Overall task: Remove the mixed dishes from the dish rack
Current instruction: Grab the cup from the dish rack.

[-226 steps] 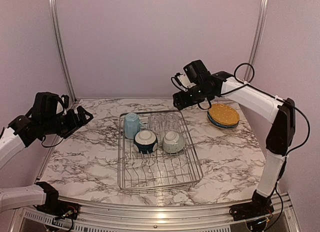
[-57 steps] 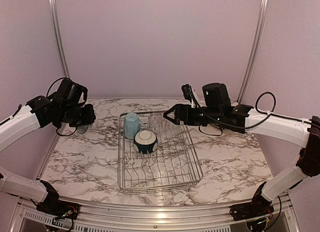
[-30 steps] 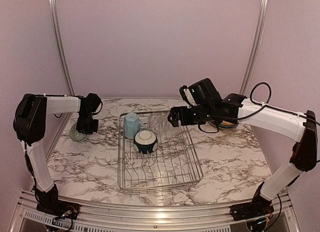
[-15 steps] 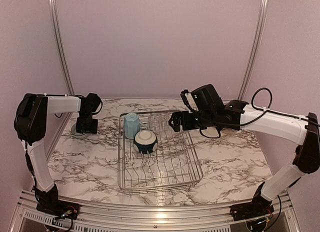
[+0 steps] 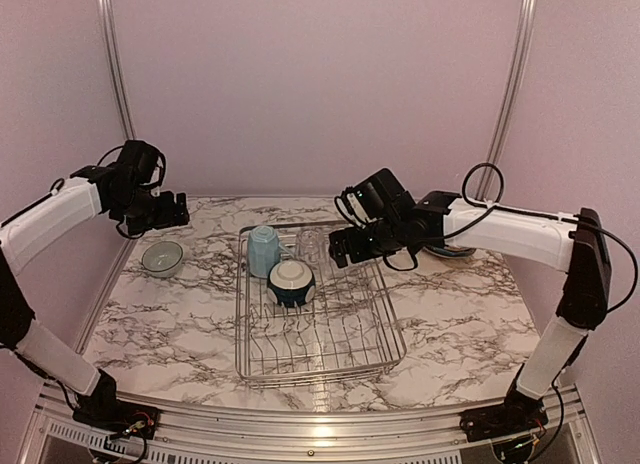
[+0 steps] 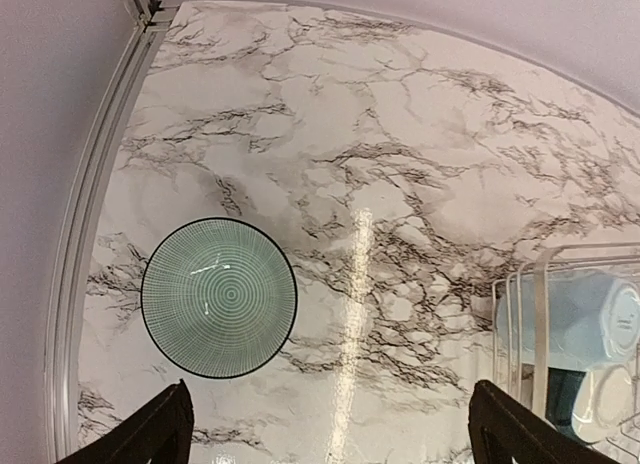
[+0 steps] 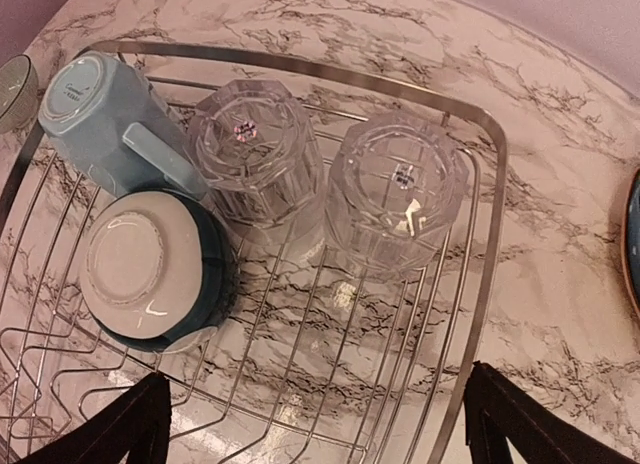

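Observation:
The silver wire dish rack [image 5: 384,336] stands mid-table. At its back lie a light blue mug [image 5: 263,250], two clear glasses [image 7: 258,154] [image 7: 398,189] and an upturned dark-teal-and-white bowl [image 5: 291,282]. The grey-green bowl [image 5: 162,257] sits upright on the table left of the rack; it also shows in the left wrist view [image 6: 219,297]. My left gripper [image 5: 168,213] is open and empty, above and behind that bowl. My right gripper [image 5: 339,248] is open and empty, hovering over the glasses. The plates [image 5: 455,250] are mostly hidden behind the right arm.
A wall rail [image 6: 90,244] runs along the table's left edge beside the grey-green bowl. In the right wrist view the rack rim [image 7: 492,234] runs right of the glasses, and a plate edge [image 7: 633,246] shows at the far right.
My left gripper has moved back, still open, and the grey-green bowl is still on the table. My right gripper has shifted left and down over the glasses.

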Tool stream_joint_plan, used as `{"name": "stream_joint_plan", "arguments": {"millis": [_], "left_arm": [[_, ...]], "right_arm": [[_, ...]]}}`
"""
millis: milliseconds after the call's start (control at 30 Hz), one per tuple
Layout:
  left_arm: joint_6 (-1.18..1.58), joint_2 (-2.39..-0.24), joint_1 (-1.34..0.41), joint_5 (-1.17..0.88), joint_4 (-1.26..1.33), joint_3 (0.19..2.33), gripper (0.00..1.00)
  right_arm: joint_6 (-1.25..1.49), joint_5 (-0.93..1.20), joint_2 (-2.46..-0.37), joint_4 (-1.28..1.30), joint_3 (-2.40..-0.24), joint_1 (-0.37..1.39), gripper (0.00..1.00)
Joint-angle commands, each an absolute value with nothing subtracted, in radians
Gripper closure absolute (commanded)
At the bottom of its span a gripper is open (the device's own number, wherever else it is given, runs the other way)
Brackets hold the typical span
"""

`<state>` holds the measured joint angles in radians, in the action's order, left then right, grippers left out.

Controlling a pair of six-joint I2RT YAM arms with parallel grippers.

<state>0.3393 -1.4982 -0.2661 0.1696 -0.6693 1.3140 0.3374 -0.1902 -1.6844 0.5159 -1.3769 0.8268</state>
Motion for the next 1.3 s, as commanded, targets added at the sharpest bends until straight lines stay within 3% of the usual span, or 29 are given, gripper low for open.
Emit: {"name": "stream_joint_plan", "arguments": {"millis": [0,167,333,700,1067,1267], "left_arm": [[0.424,-1.303,-0.276,-0.14,-0.611,1.19,0.01],[0.559,-1.035,-0.335,-0.301,-0.439,0.985,0.01],[0.633,-0.875,-0.47,-0.25,-0.342,0.875,0.01],[0.704,-0.868,-0.625,-0.217,-0.31,0.858,0.01],[0.676,-0.901,-0.644,-0.177,-0.319,0.883,0.01],[0.673,-0.934,-0.644,-0.163,-0.301,0.879,0.01]], "right_arm": [[0.266,-0.289,-1.766,0.619,-1.505,0.834,0.01],[0.202,-0.445,-1.916,0.748,-1.721,0.824,0.02],[0.139,-0.406,-2.001,0.756,-1.803,0.79,0.02],[0.084,-0.299,-2.137,0.712,-1.899,0.721,0.09],[0.089,-0.302,-2.199,0.7,-1.913,0.717,0.29],[0.098,-0.279,-2.143,0.692,-1.884,0.717,0.49]]}}
